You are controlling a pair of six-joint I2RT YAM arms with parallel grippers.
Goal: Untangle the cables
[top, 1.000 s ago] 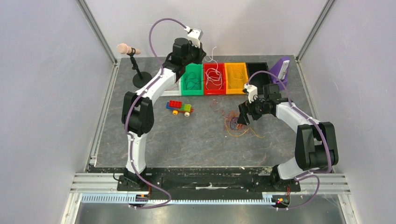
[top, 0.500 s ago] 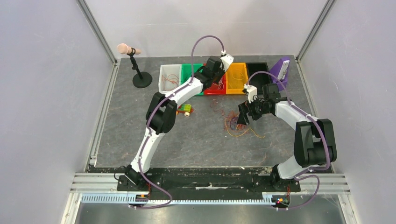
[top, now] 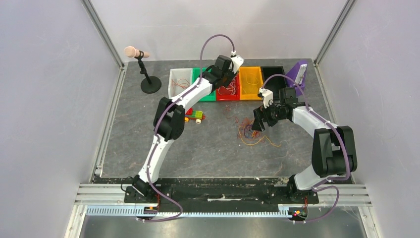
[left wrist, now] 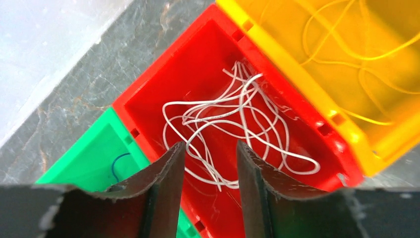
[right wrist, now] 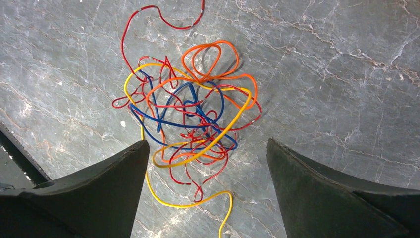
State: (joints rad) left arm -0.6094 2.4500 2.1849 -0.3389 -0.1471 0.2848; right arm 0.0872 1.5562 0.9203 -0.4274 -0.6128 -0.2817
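Note:
A loose tangle of cables in red, orange, blue and yellow lies on the grey table, also visible as the tangle in the top view. My right gripper hovers over it, open wide and holding nothing. My left gripper hangs open above the red bin, its jaws apart with nothing between them. White cables lie coiled on that bin's floor. Yellow cables lie in the yellow bin, and a blue cable lies in the green bin.
A row of bins stands at the back: white bin, green, red, yellow, then a black bin. A purple object stands at the back right, a microphone stand at the back left, and a toy brick car near the left arm.
My left arm came down over the red bin, and its jaws opened. The right arm has hardly moved.

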